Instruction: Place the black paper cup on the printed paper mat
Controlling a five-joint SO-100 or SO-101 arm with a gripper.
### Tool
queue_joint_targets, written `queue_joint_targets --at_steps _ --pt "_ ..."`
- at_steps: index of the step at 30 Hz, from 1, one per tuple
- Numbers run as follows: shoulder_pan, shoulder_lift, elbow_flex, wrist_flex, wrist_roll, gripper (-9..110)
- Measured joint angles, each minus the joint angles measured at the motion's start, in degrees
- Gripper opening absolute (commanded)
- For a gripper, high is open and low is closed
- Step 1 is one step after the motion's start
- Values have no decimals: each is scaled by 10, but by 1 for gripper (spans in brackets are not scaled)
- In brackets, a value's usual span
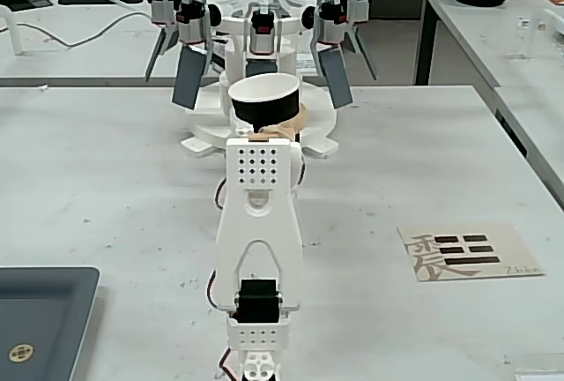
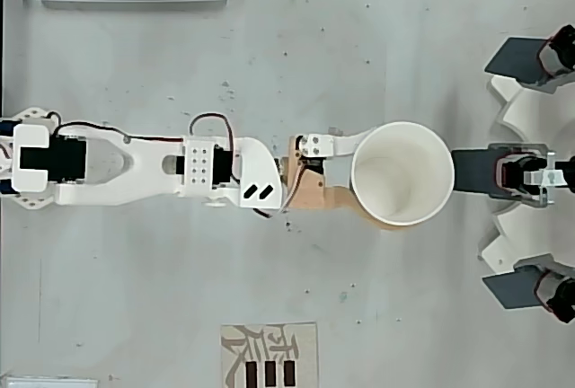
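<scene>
Since the cup has to travel mouth-up, the gripper (image 2: 382, 181) has it pinched from the side, one white finger and one tan finger hugging the black paper cup (image 2: 402, 185) around its wall. Looks lifted off the table, though I can't say for sure. Taking the cup as the landmark: the dispenser rig (image 1: 264, 37) with dark paddles sits right behind it in the fixed view, and the printed paper mat (image 1: 469, 252) lies well off to its right, nearer the camera, empty. Probably a sideways swing next.
</scene>
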Motion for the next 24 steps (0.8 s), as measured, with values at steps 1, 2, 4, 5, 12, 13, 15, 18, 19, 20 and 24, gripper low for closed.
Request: queue_joint_targets --at_steps 1,2,4,5,12,13,15,18,19,20,24 --pt "0 0 0 0 -2 7" --pt "0 -8 0 -8 -21 7" --pt "0 -39 1 -47 -31 7" --pt "1 -48 1 -54 -33 7" --pt "1 -52 0 -68 -36 7" --pt "1 -52 0 -69 -36 7" --pt "1 -52 0 -69 -36 7" --pt "1 -52 0 -69 -36 6" --pt "1 -52 0 -69 -36 6" --pt "1 -52 0 -69 -36 6" --pt "1 -52 0 -69 -34 7"
